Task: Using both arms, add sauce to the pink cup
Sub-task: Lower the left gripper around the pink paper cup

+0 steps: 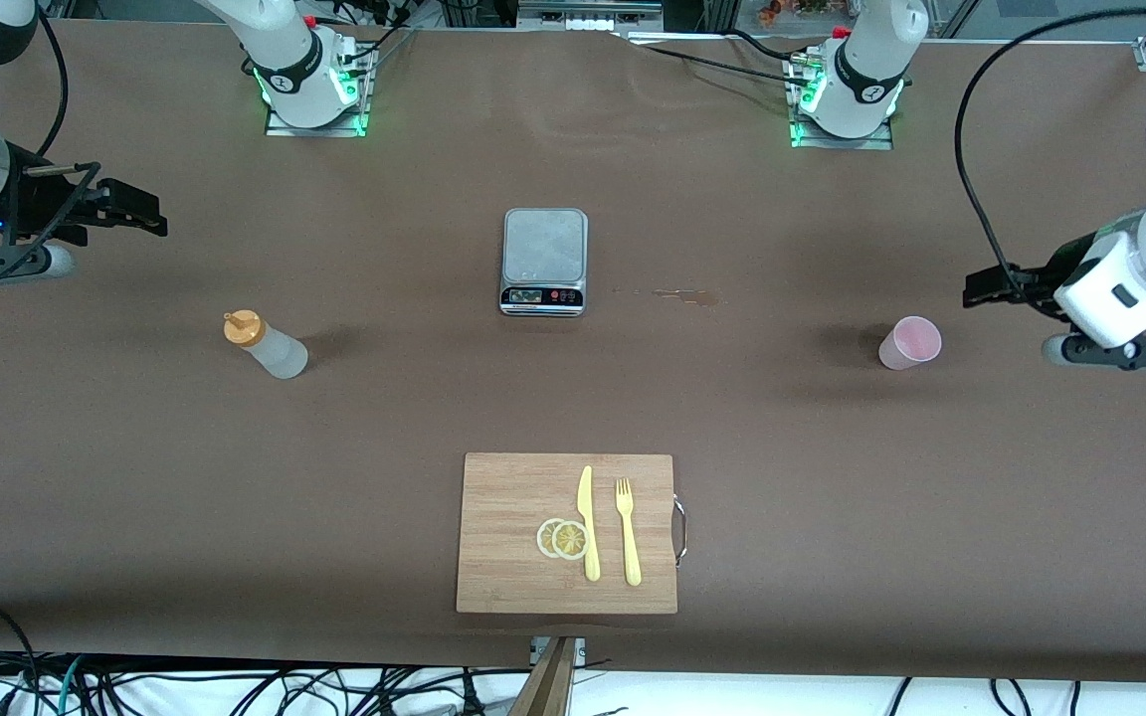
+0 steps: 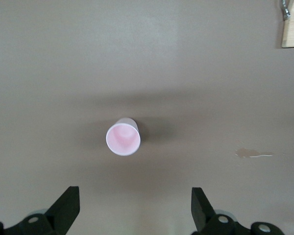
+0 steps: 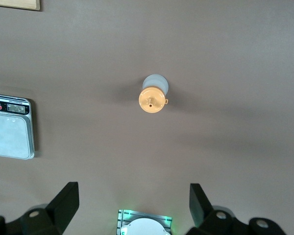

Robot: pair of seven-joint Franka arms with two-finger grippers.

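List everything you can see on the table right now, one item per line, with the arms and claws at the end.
sauce bottle: 1, whitish with orange cap, upright toward the right arm's end of the table
pink cup: 1, pale pink, upright and empty toward the left arm's end
scale: 1, grey, mid-table between the two bases
cutting board: 1, wooden, nearer the front camera than the scale
knife: 1, yellow, on the board
fork: 1, yellow, on the board beside the knife
lemon slices: 2, yellow, overlapping on the board
stain: 1, brownish, beside the scale
left claw: 1, black, open, above the cup
right claw: 1, black, open, above the bottle
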